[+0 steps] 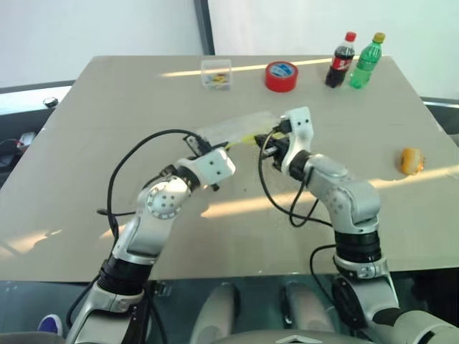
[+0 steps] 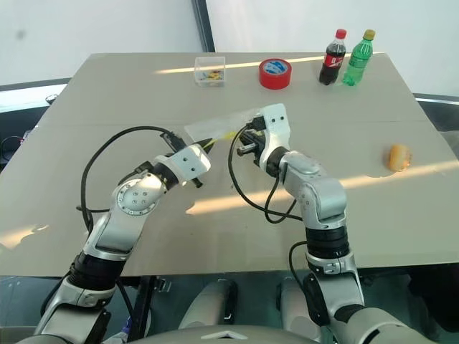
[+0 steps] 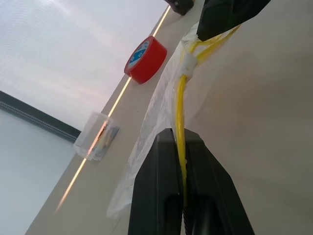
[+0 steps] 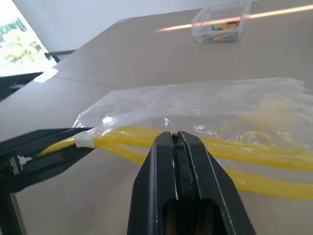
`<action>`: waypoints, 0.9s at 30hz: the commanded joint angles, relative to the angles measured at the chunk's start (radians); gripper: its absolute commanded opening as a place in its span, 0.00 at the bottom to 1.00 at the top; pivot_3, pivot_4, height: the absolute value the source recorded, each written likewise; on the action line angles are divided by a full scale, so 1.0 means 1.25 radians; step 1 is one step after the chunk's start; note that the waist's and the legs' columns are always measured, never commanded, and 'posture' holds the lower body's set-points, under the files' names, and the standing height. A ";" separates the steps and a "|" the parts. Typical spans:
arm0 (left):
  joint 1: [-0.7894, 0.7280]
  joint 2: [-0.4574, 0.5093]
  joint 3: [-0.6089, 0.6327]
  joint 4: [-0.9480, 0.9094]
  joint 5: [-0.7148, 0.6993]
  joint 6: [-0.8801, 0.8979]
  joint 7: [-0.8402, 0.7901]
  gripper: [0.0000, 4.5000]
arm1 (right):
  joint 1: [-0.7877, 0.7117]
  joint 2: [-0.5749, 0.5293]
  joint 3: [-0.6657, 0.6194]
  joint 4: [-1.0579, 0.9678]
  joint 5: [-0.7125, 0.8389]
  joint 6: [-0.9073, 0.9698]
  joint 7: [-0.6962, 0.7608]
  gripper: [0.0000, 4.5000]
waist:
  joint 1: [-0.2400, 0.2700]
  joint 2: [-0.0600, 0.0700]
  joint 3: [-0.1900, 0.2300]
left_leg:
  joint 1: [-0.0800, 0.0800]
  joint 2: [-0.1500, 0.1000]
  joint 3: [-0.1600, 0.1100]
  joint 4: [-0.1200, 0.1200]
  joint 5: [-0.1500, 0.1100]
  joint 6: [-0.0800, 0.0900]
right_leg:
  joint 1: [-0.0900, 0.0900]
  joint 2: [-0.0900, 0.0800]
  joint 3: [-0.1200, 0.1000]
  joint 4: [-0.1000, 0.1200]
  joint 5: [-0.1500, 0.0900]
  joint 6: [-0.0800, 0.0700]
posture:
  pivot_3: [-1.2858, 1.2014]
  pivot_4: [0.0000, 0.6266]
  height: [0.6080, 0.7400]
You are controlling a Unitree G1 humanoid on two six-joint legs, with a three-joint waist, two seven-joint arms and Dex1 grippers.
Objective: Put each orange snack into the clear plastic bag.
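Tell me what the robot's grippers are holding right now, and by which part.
Only the left one holds the clear plastic bag by its yellow seal strip: the left gripper is shut on one end of it, the right gripper is shut on nothing.

Head pair: two views from above, facing forward and down over the whole tabletop (image 1: 86, 143), far enough to take in both arms; they share the same scene, slightly offset.

Left wrist view: close, along the left tool (image 3: 182, 161) toward the red tape roll (image 3: 145, 59) and small clear box (image 3: 97, 136), upper left of frame.

Right wrist view: close, along the right tool (image 4: 177, 147); shares that box (image 4: 222, 22), upper right, and the bag (image 4: 205, 110).
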State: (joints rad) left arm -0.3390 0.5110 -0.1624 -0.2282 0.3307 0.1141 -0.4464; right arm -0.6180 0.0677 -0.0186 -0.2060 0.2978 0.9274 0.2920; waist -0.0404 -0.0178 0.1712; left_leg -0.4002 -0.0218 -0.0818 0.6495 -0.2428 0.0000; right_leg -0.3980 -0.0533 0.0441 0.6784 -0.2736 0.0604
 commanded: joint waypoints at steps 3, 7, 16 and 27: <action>-0.020 -0.024 0.025 -0.048 -0.008 0.056 0.007 0.00 | 0.012 -0.034 0.041 -0.030 0.028 0.018 0.020 0.00 | 0.000 0.000 0.000 | 0.000 0.000 0.000 0.000 0.000 0.000 | 0.000 0.000 0.000 0.000 0.000 0.000 | 0.52 0.24 1.00; -0.034 -0.027 0.027 -0.041 -0.002 0.068 0.012 0.00 | 0.024 -0.056 0.073 -0.037 0.032 0.014 0.029 0.00 | 0.000 0.000 0.000 | 0.000 -0.001 0.000 0.000 0.000 0.000 | 0.000 0.000 0.000 0.000 0.000 0.000 | 0.52 0.24 1.00; -0.027 -0.024 0.030 -0.059 0.005 0.088 0.021 0.00 | 0.035 -0.080 0.098 -0.035 0.018 -0.006 0.023 0.00 | 0.000 0.000 0.000 | 0.000 0.000 0.000 0.000 0.000 0.000 | 0.000 0.000 0.000 0.000 0.000 0.000 | 0.52 0.24 1.00; -0.002 -0.004 0.013 -0.073 0.000 0.045 0.005 0.00 | 0.006 -0.025 0.031 0.033 0.058 -0.046 -0.016 0.00 | -0.002 0.000 0.000 | 0.000 0.000 0.000 0.000 0.000 0.000 | 0.000 0.000 0.000 0.000 0.000 0.000 | 0.52 0.24 1.00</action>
State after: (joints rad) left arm -0.3459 0.4920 -0.1542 -0.2675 0.3309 0.2002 -0.4366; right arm -0.5772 0.0163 0.0601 -0.1578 0.3350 0.8950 0.2889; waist -0.0426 -0.0177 0.1713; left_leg -0.4000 -0.0212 -0.0813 0.6491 -0.2428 0.0000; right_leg -0.3981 -0.0530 0.0445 0.6784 -0.2736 0.0604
